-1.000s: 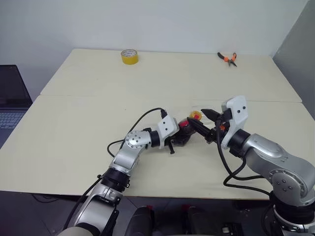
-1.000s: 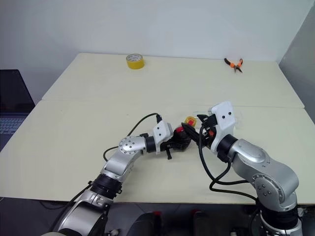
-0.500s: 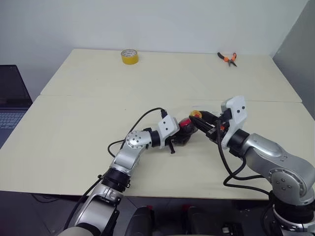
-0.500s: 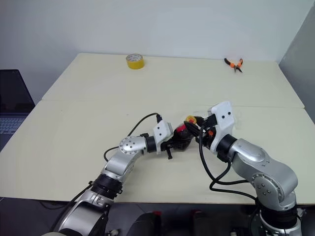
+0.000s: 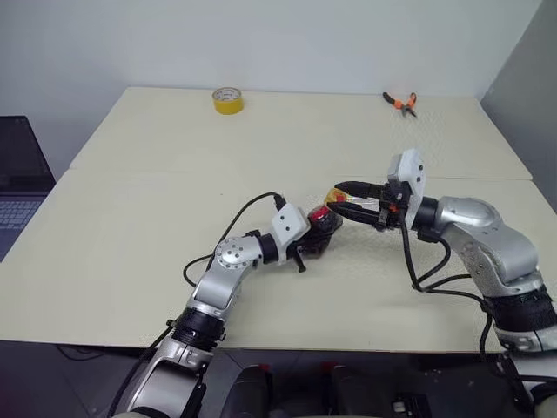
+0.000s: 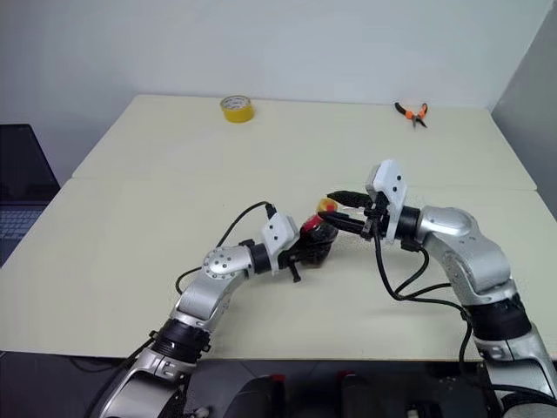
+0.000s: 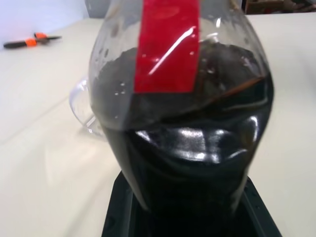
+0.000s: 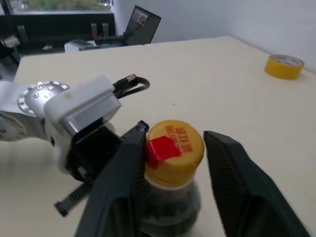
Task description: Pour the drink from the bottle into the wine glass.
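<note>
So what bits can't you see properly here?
- Wine glass: in the left wrist view, the bottle covers all but a clear sliver of it.
- Bottle's base: in the right wrist view, cut off by the lower edge and flanked by the right gripper.
- Pliers: in the left eye view, too small to tell whether they are open or closed.

One small clear plastic bottle with a yellow cap and a red label is held in the left gripper above the middle of the table, holding dark brown liquid. One clear rounded glass shape, probably the wine glass, is peeking out from behind the bottle, mostly hidden. One yellow roll of tape is lying at the far left. One pair of orange-handled pliers is lying at the far right. One dark laptop is sitting off the table's left edge.
</note>
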Tool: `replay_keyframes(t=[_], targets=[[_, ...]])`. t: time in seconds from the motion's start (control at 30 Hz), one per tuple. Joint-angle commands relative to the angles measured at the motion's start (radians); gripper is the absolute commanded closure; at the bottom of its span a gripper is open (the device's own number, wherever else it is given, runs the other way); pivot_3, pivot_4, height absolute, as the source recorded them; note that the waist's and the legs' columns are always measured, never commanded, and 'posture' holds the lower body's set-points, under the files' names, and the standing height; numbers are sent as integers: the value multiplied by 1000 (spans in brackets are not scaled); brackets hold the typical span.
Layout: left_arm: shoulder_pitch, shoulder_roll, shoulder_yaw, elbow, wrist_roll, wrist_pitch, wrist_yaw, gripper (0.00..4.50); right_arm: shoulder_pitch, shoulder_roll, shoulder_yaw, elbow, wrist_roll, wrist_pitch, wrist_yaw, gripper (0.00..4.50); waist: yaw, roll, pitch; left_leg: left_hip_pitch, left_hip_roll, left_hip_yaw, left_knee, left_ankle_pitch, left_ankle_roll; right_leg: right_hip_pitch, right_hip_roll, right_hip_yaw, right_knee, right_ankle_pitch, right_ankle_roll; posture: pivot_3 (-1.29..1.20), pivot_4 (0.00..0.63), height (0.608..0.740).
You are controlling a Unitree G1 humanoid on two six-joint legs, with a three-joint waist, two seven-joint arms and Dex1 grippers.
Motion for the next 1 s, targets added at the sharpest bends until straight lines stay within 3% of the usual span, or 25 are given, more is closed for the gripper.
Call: replay_keyframes(t=[0.03,0.13,0.37,0.47,0.6,0.73,1.0], targets=[[8,1,-8,-96,-22,-13,-18,3885,-57,-21,-51,106,-79,-79,12,1083,2,0,0,0,0,0,0,0,0,0,0,0,0,0,0,0,150,740],[9,-2,-7,-100,-21,-10,-13,3885,-36,-33,-93,38,-32,-26,3,0,4,0,0,0,0,0,0,0,0,0,0,0,0,0,0,0,150,740],[9,-6,-4,-93,-20,-12,-5,3888,181,-72,-279,-388,312,283,-104,0,12,0,0,-4,0,-2,0,0,0,0,-2,-3,-3,0,0,0,150,740],[5,-8,-4,-86,-20,-14,-6,3888,209,-62,-304,-472,373,342,-180,0,7,1,0,-4,0,-2,0,0,0,0,-1,-2,-3,0,0,0,150,740],[-8,-20,-8,-68,-17,-18,-11,3888,201,28,-229,-538,273,336,-356,0,4,1,0,-2,1,-2,0,0,0,0,0,-2,-1,1,-1,0,150,740],[-28,-35,-14,-45,-14,-26,-18,3888,165,99,-91,-477,55,258,-462,0,5,1,0,-2,0,-2,0,0,0,0,0,-2,0,1,-1,0,150,740],[-39,-43,-13,-31,-13,-34,-20,3888,165,159,-113,-430,-20,228,-496,0,6,1,0,-4,0,-2,0,0,-1,-1,-1,-2,-3,1,-1,0,150,740]])
